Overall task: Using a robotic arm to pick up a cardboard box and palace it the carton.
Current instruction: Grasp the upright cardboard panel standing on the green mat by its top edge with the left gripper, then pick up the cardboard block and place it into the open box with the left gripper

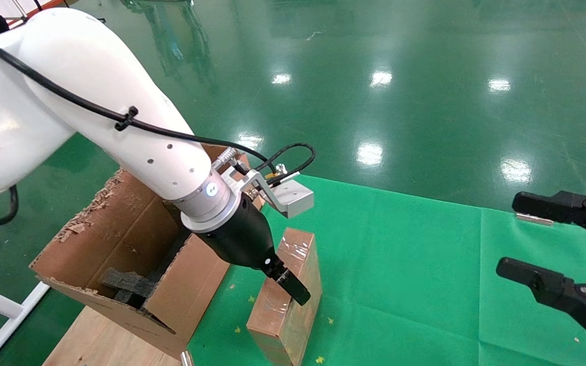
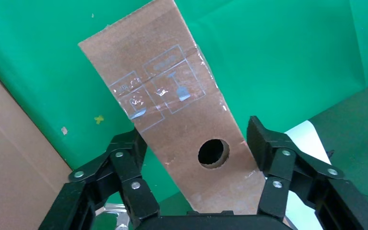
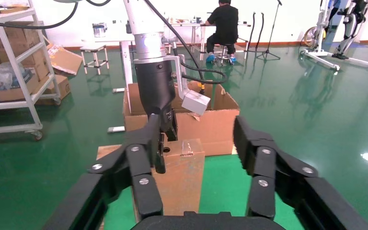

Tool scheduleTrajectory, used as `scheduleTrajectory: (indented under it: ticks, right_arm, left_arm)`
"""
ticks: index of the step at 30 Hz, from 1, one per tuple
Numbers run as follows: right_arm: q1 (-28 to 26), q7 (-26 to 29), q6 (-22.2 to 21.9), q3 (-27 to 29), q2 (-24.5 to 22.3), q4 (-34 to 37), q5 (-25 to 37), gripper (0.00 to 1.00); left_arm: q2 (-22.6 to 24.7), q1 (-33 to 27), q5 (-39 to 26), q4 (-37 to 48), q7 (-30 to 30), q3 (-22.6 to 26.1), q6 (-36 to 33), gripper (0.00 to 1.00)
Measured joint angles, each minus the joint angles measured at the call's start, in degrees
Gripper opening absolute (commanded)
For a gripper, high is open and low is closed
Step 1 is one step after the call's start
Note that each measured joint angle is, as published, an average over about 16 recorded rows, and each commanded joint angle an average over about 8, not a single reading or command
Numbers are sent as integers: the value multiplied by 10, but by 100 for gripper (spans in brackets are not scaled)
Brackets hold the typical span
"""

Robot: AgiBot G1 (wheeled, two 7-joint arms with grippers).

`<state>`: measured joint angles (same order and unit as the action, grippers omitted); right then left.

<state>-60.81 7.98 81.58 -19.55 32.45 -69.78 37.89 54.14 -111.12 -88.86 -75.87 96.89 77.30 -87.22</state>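
Nearest us, our left gripper (image 2: pixel 199 143) spreads its fingers astride the cardboard box (image 1: pixel 288 295), whose long axis runs 12 to 6, the carton (image 1: pixel 120 254) at 9 o'clock, our right gripper (image 1: pixel 517 239) parked open.

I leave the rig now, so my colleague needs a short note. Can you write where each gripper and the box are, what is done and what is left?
Left gripper: open, lowered over the box, one finger on each side of the end with the round hole; no firm grip seen.
Right gripper: open, idle above the green mat, far from the box.
Box: upright on the mat, beside the carton.
Done: approach only.
Left: close on the box, lift it, put it into the carton.
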Motion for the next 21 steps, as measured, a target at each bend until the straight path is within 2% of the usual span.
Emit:
scheduleTrajectory:
  ticks: [6, 11, 15, 21]
  right_arm:
    - [0, 0, 0, 0, 0, 0, 0, 100]
    - [0, 0, 0, 0, 0, 0, 0, 100]
    - [0, 0, 0, 0, 0, 0, 0, 100]
    - [0, 0, 0, 0, 0, 0, 0, 100]
  left_arm:
    - [-8, -7, 3, 1, -9, -6, 4, 0]
    - [-34, -26, 14, 0, -37, -25, 11, 0]
    - [-70, -55, 24, 0, -81, -49, 18, 0]
    - [-142, -114, 23, 6, -177, -92, 27, 0]
